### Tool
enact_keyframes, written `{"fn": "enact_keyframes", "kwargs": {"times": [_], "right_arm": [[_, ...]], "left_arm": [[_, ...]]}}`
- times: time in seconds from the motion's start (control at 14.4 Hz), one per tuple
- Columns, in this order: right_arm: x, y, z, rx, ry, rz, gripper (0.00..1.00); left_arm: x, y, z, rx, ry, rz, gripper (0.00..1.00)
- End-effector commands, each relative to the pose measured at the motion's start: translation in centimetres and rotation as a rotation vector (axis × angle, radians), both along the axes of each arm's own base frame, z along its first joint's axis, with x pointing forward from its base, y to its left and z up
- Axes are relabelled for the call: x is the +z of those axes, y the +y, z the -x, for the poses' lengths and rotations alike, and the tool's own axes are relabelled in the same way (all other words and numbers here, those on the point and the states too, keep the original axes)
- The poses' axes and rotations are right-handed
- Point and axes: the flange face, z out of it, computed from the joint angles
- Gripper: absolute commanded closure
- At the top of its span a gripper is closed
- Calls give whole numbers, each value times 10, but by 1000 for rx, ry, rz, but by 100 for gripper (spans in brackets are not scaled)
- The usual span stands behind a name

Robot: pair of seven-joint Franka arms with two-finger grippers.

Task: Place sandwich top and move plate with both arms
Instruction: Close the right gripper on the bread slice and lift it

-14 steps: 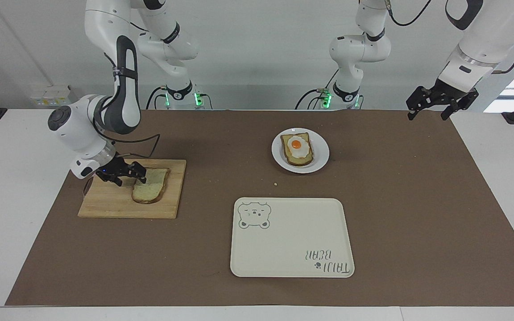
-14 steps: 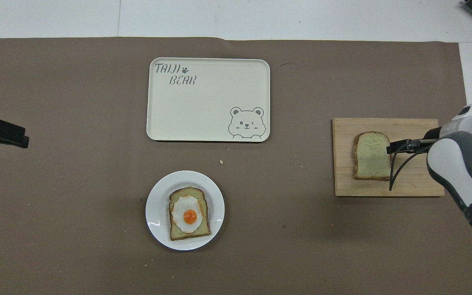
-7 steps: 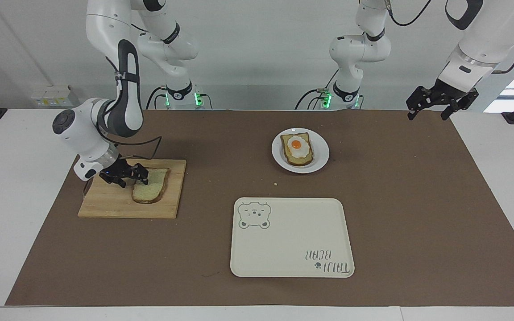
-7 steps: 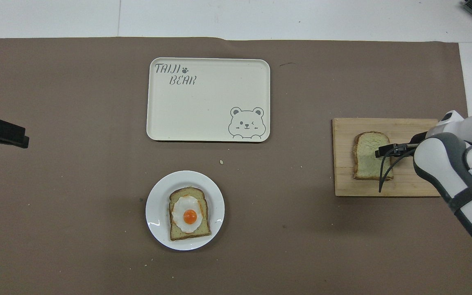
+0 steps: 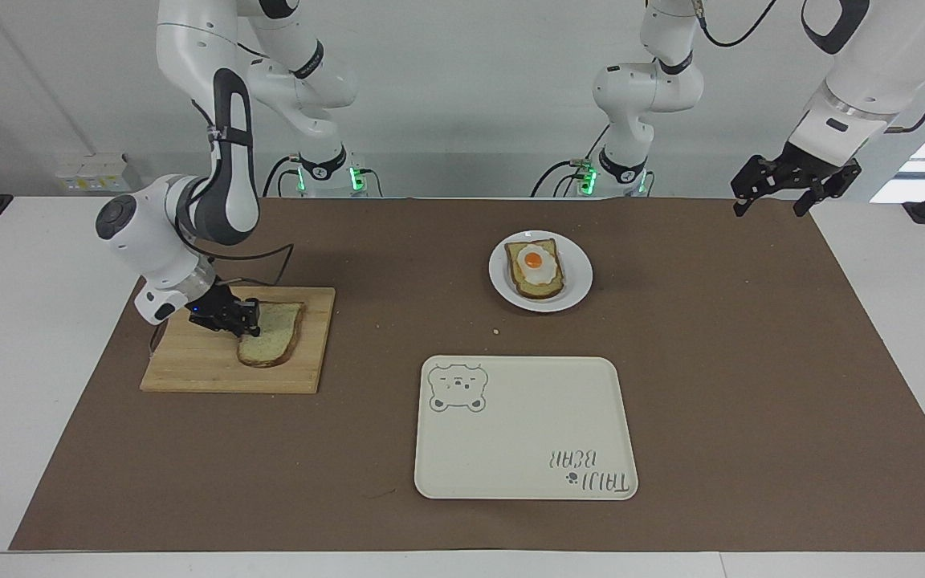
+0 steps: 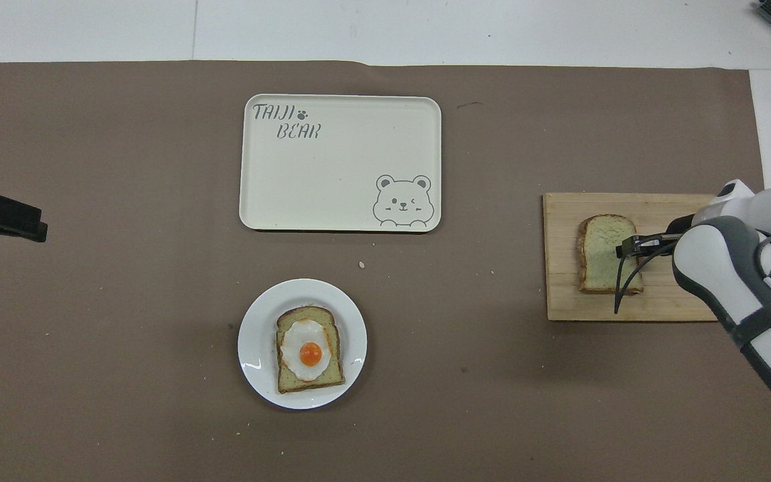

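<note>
The right gripper (image 5: 247, 319) is closing its fingers on the edge of the bread (image 5: 274, 343) on the board (image 5: 189, 369). The left gripper (image 5: 780, 193), fingers spread, waits well away from the board.

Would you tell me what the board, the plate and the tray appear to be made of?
Board: pale unfinished wood, going by its lengthwise grain lines and matte face.
Plate: glossy white, likely glazed ceramic or hard plastic; its rim catches bright glints.
Tray: cream with a satin, low-sheen face, rounded corners and a printed bear, probably moulded plastic or melamine, though the look leaves that open.
</note>
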Motion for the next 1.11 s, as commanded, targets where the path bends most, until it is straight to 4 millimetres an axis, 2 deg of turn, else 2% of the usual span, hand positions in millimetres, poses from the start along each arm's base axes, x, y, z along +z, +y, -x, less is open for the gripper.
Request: {"fn": "enact_keyframes", "kwargs": {"times": [0.0,0.28,0.49,0.69,1.04], "right_arm": [[-4,1,3,3,-11,-8,100],[-1,0,-1,11,-8,-9,100],[11,0,-6,24,-13,-6,100],[34,1,-13,45,3,-25,100],[77,11,-13,97,21,-55,100]], "left_arm": [[2,2,1,-4,9,0,0],[2,3,1,-4,9,-1,0],[2,2,1,-4,9,0,0],[2,2,1,-4,9,0,0],[2,2,1,-4,9,0,0]]}}
